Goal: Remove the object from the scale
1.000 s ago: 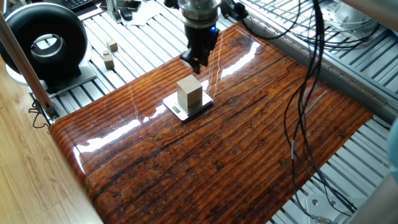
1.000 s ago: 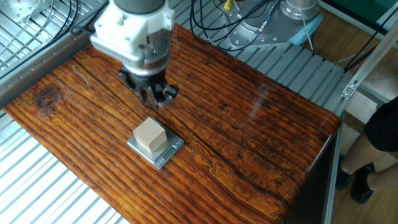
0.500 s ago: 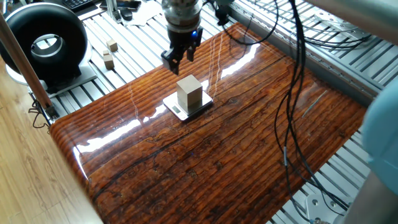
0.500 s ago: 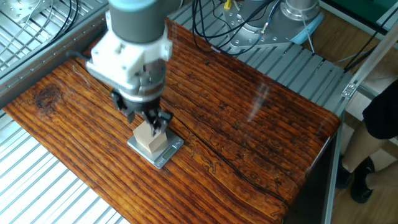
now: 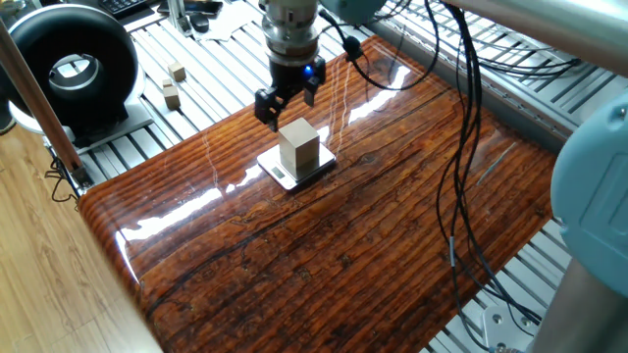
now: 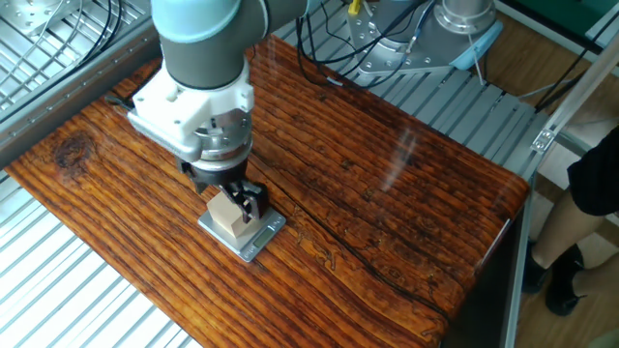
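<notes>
The pale beige wooden block (image 5: 298, 147) stands upright on the thin silver scale (image 5: 280, 173) in the middle of the glossy wooden table. My gripper (image 5: 287, 106) is open and hangs right above the block's far side. In the other fixed view the gripper (image 6: 230, 199) sits low over the block (image 6: 226, 218), with one dark finger (image 6: 253, 202) beside the block's right face. The gripper body hides part of the block's top there. The scale (image 6: 255, 239) shows under the block. I cannot tell whether the fingers touch the block.
Two small wooden cubes (image 5: 177, 72) (image 5: 171, 95) lie on the metal slats at the back left, near a black ring-shaped device (image 5: 69, 61). Black cables (image 5: 469, 147) hang over the table's right side. A person (image 6: 592, 184) stands past the right edge.
The gripper has moved from behind the scale to over the block and come down, so its open fingers now sit at the block's top. The block and scale have not moved.
</notes>
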`<state>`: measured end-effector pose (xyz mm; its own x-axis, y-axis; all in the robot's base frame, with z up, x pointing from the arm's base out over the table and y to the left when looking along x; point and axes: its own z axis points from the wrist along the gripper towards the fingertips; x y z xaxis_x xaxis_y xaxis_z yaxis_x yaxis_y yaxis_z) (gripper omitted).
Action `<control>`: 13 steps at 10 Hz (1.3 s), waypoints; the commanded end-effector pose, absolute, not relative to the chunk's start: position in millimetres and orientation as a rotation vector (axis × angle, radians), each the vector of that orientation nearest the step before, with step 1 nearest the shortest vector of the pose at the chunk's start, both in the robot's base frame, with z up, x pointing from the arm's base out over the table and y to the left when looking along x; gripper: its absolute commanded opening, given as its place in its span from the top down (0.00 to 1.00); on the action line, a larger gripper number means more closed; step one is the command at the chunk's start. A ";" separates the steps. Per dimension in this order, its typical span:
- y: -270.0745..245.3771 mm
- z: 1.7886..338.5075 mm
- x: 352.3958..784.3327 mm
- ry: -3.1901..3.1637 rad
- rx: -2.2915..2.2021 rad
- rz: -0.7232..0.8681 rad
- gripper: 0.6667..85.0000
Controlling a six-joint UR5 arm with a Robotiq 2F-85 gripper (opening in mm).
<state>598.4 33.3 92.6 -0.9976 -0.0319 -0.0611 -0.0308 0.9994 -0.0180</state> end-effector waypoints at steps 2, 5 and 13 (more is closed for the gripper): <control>24.1 73.3 596.9 3.096 0.105 -0.015 0.04; 34.9 67.9 591.5 3.126 0.244 0.017 0.04; 28.6 57.1 588.0 3.144 0.231 -0.012 0.16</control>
<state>587.7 28.0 57.3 -0.9887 0.1497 0.0083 0.1495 0.9886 -0.0159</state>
